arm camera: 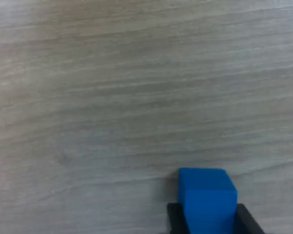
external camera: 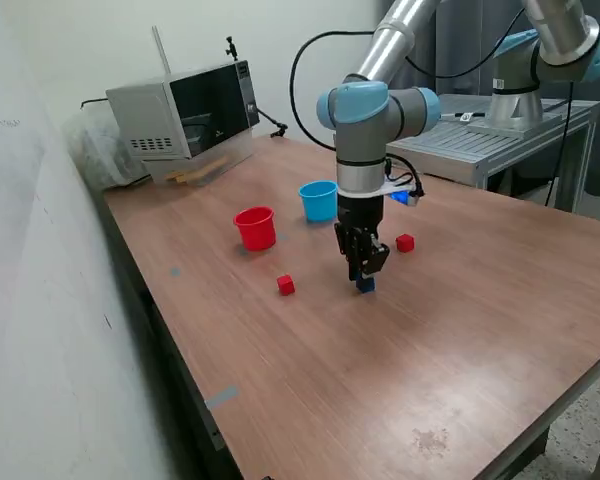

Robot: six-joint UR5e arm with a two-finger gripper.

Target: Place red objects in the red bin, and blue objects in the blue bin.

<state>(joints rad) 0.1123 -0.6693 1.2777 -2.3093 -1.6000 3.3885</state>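
Note:
My gripper (external camera: 364, 274) points straight down at the table and is shut on a small dark-blue cube (external camera: 365, 286) that sits on or just at the wood. In the wrist view the blue cube (arm camera: 205, 187) sits tight between the two black fingers (arm camera: 174, 217). One red cube (external camera: 286, 285) lies to the exterior view's left of the gripper, and another red cube (external camera: 405, 242) lies to its right. The red cup (external camera: 256, 227) and the light-blue cup (external camera: 319, 200) stand upright behind them. A second blue cube is not clearly visible.
A microwave (external camera: 185, 118) stands at the table's back left corner. A second arm on a metal stand (external camera: 520, 110) is at the back right. The wooden table (external camera: 380, 380) drops off at its front and right edges.

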